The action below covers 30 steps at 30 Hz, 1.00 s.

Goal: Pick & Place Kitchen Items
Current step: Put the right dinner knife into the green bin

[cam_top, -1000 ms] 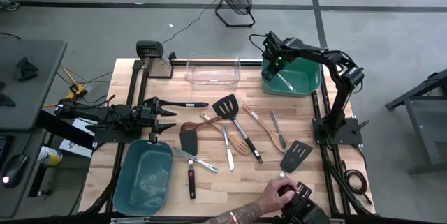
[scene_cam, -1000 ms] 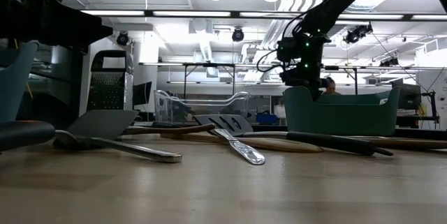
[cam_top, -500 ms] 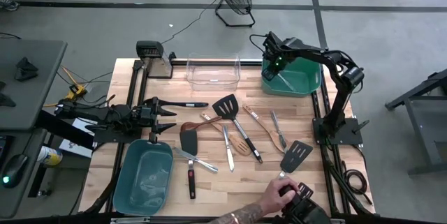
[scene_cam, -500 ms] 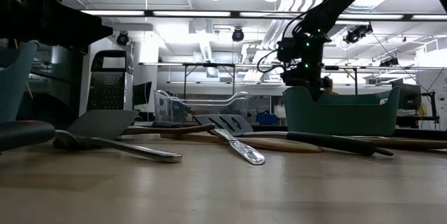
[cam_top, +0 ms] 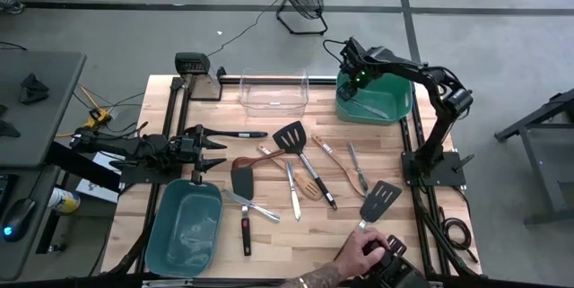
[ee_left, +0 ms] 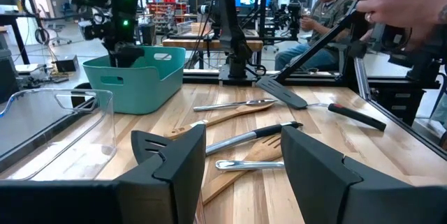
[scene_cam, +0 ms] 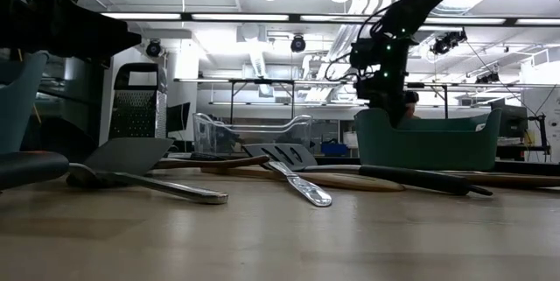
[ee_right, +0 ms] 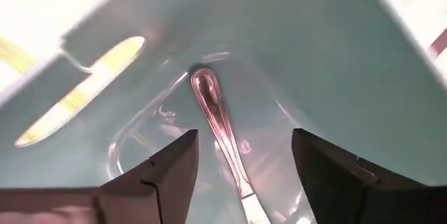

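My right gripper hangs open over the green tub at the table's far right, pointing steeply down. A silvery metal utensil lies flat on the tub's floor, between my fingers and below them, untouched. My left gripper waits open and level at the table's left side, holding nothing. Several utensils lie spread over the middle of the table: a black slotted turner, wooden spoons, metal pieces and a black turner.
A clear plastic bin stands at the far edge, left of the green tub. A teal tub sits at the near left. A person's hand rests on a device at the near edge. A grater stands at the far left.
My right gripper has opened over the green tub and let go of the silvery utensil. The utensil hung slanting below the fingers and now lies flat on the tub's floor.
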Available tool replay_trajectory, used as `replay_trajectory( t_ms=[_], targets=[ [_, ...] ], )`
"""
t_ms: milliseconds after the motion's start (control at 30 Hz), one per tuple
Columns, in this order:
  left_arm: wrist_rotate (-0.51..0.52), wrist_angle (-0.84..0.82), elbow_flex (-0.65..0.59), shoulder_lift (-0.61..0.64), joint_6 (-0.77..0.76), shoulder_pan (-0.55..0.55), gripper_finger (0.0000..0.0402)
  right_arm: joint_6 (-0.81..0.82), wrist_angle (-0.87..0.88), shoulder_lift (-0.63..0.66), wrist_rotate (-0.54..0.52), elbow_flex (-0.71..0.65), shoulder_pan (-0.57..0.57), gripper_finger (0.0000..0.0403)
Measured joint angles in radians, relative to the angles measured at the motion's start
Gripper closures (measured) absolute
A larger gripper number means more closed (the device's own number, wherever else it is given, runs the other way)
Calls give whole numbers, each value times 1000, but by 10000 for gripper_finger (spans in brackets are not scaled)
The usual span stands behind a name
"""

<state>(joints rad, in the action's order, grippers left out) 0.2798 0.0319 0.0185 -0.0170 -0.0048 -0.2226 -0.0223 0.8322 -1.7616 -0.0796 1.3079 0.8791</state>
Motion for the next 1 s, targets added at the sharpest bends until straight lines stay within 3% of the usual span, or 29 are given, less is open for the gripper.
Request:
replay_trajectory(
  t_ms=[567, 1000],
  targets=[
    [0, 0, 0, 0, 0, 0, 218, -5, 99, 218, 0, 0, -4, 176],
    [0, 0, 0, 0, 0, 0, 218, 4, 288, 317, 0, 0, -104, 176]
  ],
)
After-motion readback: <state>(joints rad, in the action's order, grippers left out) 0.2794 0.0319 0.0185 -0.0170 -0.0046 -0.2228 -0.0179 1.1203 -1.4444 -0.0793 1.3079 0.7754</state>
